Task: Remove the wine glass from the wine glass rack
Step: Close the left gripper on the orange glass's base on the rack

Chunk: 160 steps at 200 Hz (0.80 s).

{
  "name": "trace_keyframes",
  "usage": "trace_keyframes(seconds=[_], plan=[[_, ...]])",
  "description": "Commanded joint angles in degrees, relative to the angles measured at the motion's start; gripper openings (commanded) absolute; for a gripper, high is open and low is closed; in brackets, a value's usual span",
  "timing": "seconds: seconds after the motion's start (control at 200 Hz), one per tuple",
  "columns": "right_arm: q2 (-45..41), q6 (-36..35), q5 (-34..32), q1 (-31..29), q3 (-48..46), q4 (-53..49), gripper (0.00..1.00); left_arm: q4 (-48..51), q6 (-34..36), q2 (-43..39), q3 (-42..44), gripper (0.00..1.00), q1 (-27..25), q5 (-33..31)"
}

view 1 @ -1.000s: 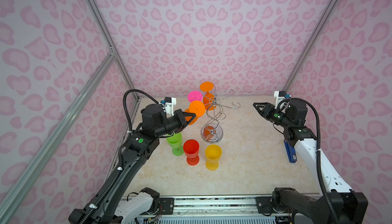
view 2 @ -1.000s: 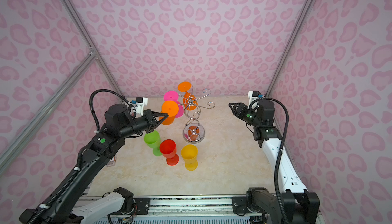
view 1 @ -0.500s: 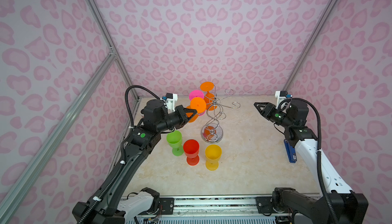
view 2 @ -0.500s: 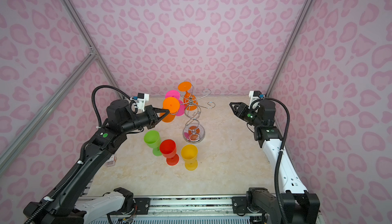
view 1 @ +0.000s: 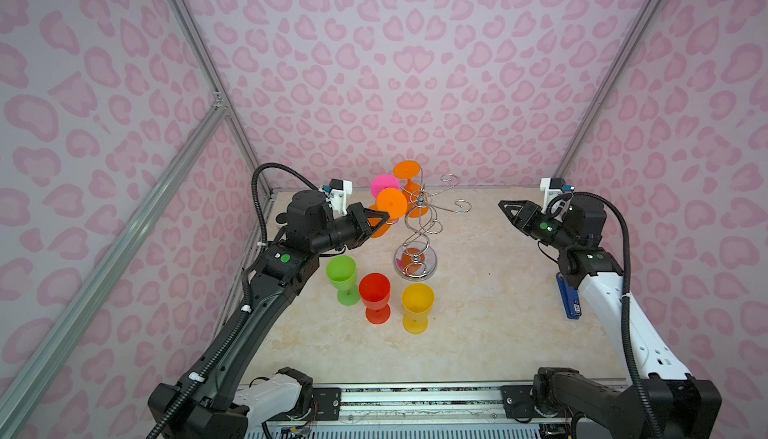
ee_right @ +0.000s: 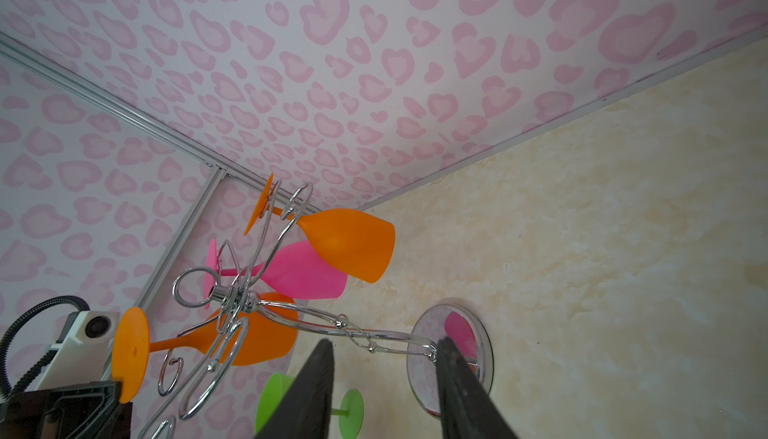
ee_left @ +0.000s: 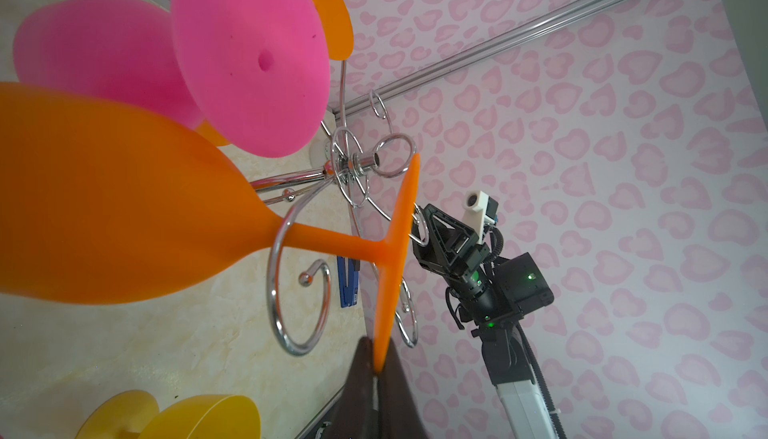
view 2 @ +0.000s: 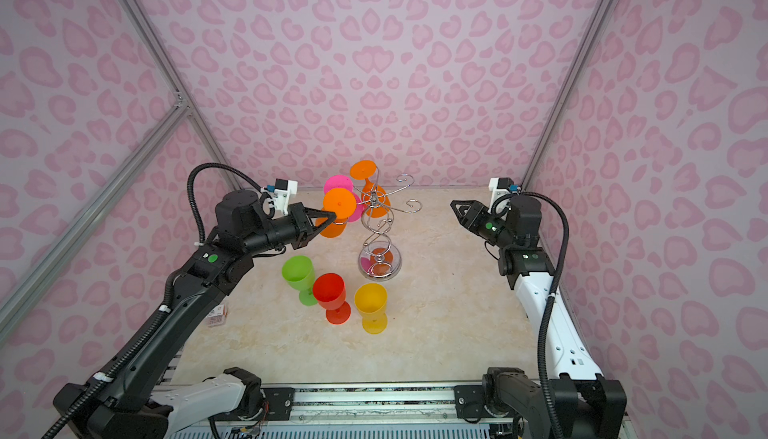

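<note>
The foot rim of the orange wine glass (view 1: pixel 391 204) is pinched by the closed left gripper (view 1: pixel 384 217); in the left wrist view its stem is seen inside a curled hook of the wine glass rack (view 1: pixel 419 229), with the glass hung upside down beside a pink wine glass (view 1: pixel 384 183). A green glass (view 1: pixel 341 272), red glass (view 1: pixel 375 291) and yellow glass (view 1: pixel 417 302) are stood upright on the table (view 1: pixel 478 312) in front of the rack. On the right, the right gripper (view 1: pixel 505 205) is held partly open and empty, well apart from the rack.
</note>
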<state>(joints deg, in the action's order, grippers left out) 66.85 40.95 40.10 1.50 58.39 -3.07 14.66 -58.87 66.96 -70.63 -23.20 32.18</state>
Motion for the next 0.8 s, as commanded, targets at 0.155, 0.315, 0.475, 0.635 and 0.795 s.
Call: trace_keyframes(seconds=[0.155,0.315,0.475,0.635,0.795], plan=[[0.0,0.4,0.4,-0.1,-0.5,1.5,0.41,-2.9,0.5,0.4,-0.3,0.02,-1.6,1.0],[-0.1,0.4,0.4,-0.1,-0.7,1.7,0.41,-3.0,0.2,0.3,0.2,0.02,-2.6,0.7],[-0.2,0.6,0.5,0.0,-0.8,1.8,0.42,-3.0,0.0,0.3,0.6,0.02,-3.8,0.2],[-0.4,0.6,0.6,-0.1,-0.8,1.8,0.41,-2.9,-0.1,0.7,0.6,0.02,-4.4,0.2],[-0.5,0.5,0.6,0.0,-0.9,1.6,0.42,-2.3,-0.1,0.7,0.5,0.02,-4.5,0.2]])
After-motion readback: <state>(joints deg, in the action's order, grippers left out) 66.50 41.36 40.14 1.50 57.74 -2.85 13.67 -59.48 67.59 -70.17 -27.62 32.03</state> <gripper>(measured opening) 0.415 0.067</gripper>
